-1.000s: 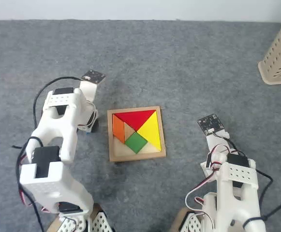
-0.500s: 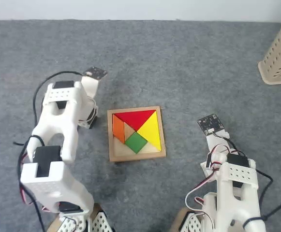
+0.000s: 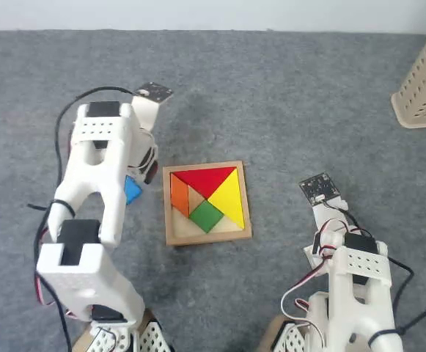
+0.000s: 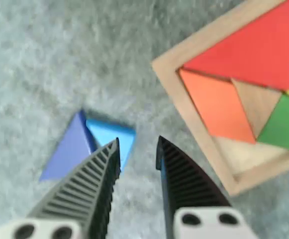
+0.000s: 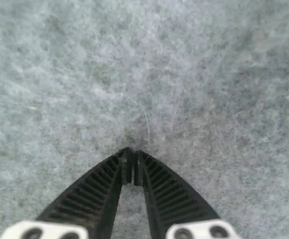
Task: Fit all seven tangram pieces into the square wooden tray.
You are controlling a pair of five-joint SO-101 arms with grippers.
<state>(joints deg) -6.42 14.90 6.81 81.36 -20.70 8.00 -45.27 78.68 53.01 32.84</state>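
The square wooden tray point(image 3: 171, 239) lies mid-table holding a red triangle point(image 3: 207, 179), a yellow triangle point(image 3: 230, 199), an orange piece point(image 3: 179, 195) and a green square point(image 3: 206, 215), with tan wood showing between them. A light blue triangle point(image 4: 113, 138) and a darker blue triangle point(image 4: 67, 152) lie touching on the carpet left of the tray point(image 4: 199, 124). My left gripper point(image 4: 137, 144) hovers just above them, open, with nothing between its fingers; from above it point(image 3: 147, 171) is beside the blue piece point(image 3: 132, 190). My right gripper point(image 5: 133, 164) is shut over bare carpet.
Grey carpet covers the table. A beige perforated holder point(image 3: 425, 81) stands at the far right edge. The right arm point(image 3: 353, 268) sits at the near right, well apart from the tray. A black cable point(image 3: 88, 103) loops over the left arm.
The left arm has swung toward the far side of the table, uncovering the blue piece on the carpet beside the tray. The right arm has not moved.
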